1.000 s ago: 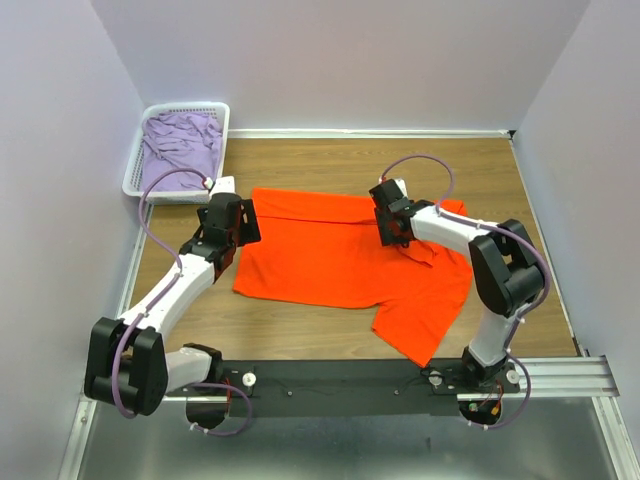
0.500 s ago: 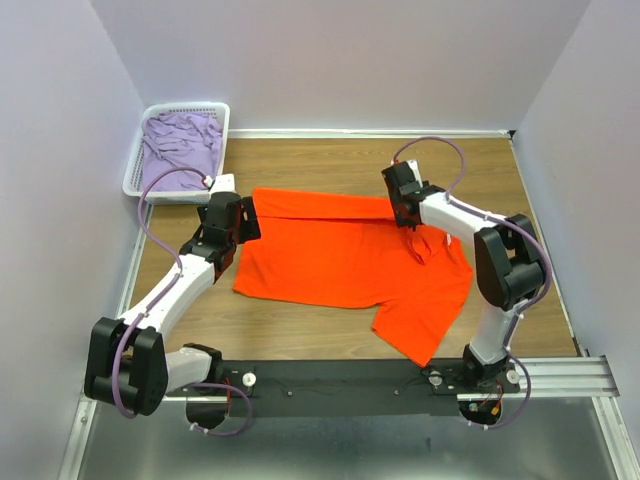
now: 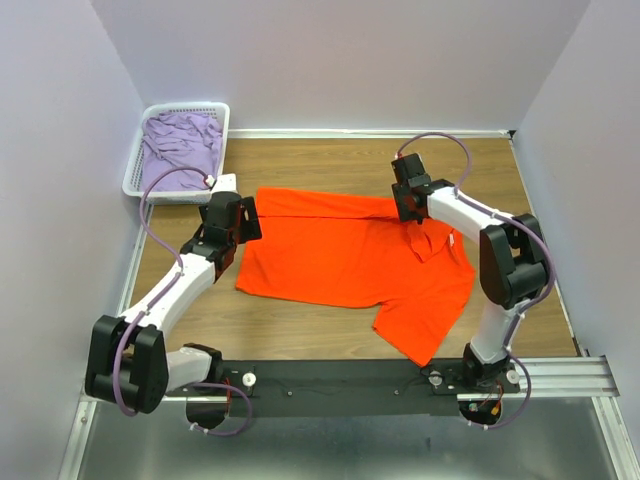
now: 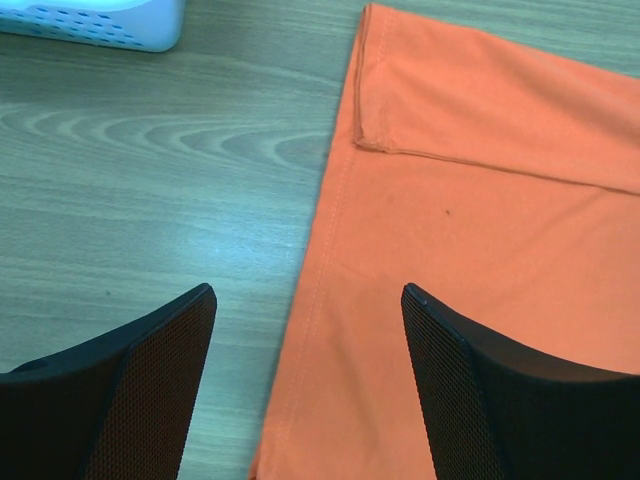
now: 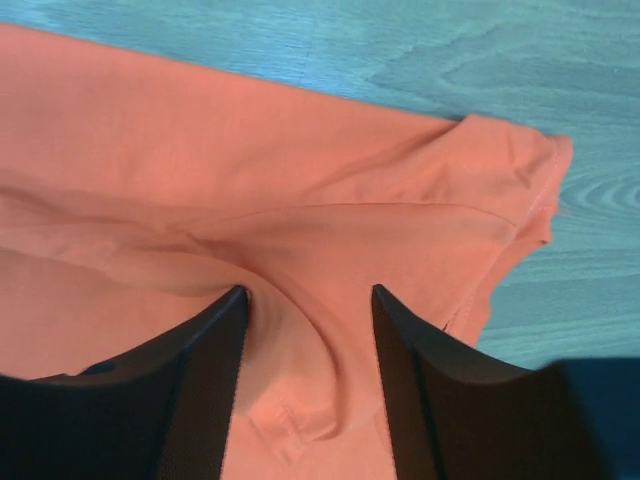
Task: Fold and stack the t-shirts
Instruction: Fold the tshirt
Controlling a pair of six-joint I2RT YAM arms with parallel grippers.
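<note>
The bright orange t-shirt [image 3: 340, 255] lies spread on the wooden table, its lower right part spread out toward the front. My left gripper [image 3: 248, 218] hovers open over the shirt's left hem [image 4: 330, 230], one finger above bare wood and the other above cloth. My right gripper [image 3: 411, 207] is at the shirt's back right, by the sleeve [image 5: 520, 180]. Its fingers [image 5: 210, 370] stand apart and hover above the cloth, with a raised ridge of orange fabric between them, not pinched. The pale lilac t-shirt [image 3: 180, 140] lies crumpled in the basket.
The white lattice basket [image 3: 185, 107] stands at the back left corner, its wall [image 4: 90, 20] just beyond my left gripper. Lilac walls close in the table on three sides. A black rail [image 3: 350, 375] with the arm bases runs along the near edge.
My right gripper has moved back and to the right along the shirt's far edge, and the cloth near the sleeve has shifted and wrinkled with it. The left arm has barely moved.
</note>
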